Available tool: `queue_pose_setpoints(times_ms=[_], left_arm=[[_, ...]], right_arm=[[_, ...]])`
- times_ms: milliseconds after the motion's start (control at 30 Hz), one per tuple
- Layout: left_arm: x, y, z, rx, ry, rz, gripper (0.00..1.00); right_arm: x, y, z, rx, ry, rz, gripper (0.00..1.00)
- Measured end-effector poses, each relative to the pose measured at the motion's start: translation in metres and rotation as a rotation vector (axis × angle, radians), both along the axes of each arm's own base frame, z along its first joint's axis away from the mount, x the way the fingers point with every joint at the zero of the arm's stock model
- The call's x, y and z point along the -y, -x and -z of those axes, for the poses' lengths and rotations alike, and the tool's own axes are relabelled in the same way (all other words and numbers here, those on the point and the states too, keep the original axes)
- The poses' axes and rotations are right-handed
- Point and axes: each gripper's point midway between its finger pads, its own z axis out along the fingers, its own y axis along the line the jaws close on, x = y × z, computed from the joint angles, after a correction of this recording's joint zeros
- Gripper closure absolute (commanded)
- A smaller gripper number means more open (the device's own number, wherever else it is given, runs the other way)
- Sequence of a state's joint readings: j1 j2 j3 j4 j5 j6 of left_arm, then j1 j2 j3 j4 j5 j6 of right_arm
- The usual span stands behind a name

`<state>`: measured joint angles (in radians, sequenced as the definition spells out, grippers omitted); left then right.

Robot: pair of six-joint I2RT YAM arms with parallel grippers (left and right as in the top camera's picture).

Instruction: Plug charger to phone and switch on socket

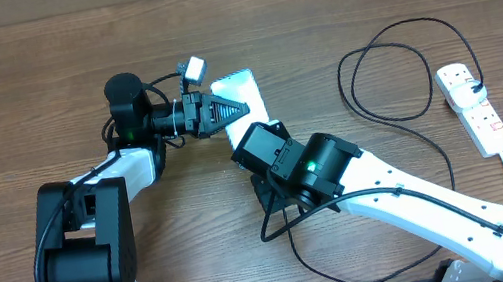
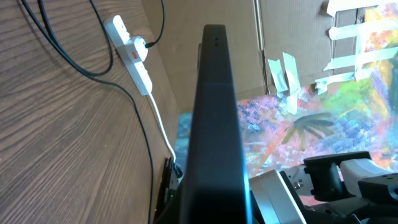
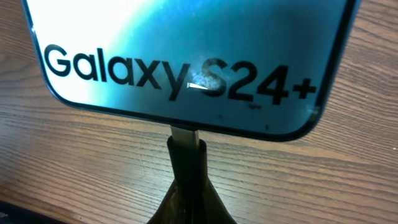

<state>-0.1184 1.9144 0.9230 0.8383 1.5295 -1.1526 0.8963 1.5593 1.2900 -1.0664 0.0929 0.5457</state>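
Note:
My left gripper point(image 1: 229, 110) is shut on the phone point(image 1: 245, 89) and holds it flat above the table. In the left wrist view the phone point(image 2: 214, 118) shows edge-on as a dark slab. My right gripper point(image 3: 186, 163) is shut on the charger's plug tip point(image 3: 185, 134). The tip meets the middle of the phone's bottom edge under the "Galaxy S24+" text point(image 3: 180, 71); I cannot tell how deep it sits. The black cable point(image 1: 343, 76) loops to the white socket point(image 1: 475, 111), where its plug head point(image 1: 479, 87) sits in an outlet.
The socket point(image 2: 134, 53) lies at the table's right edge with its white cord trailing toward the front. Cable loops cover the table between the socket and my right arm point(image 1: 338, 173). A cardboard wall stands at the back.

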Motion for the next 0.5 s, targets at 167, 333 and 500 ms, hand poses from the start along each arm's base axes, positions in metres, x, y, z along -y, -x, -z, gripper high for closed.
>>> queue_pose_setpoints(times_ms=[167,333,500], left_arm=[[0.000,0.001,0.000,0.006,0.001,0.003,0.96],[0.000,0.003,0.000,0.007,0.003,0.017,0.96],[0.000,0.004,-0.001,0.007,0.004,0.023,0.96]], right_arm=[[-0.003,-0.004,-0.004,0.016,-0.011,-0.006,0.96],[-0.011,-0.007,-0.012,0.012,-0.058,-0.009,0.96],[-0.010,0.003,-0.010,-0.038,-0.061,-0.021,0.96]])
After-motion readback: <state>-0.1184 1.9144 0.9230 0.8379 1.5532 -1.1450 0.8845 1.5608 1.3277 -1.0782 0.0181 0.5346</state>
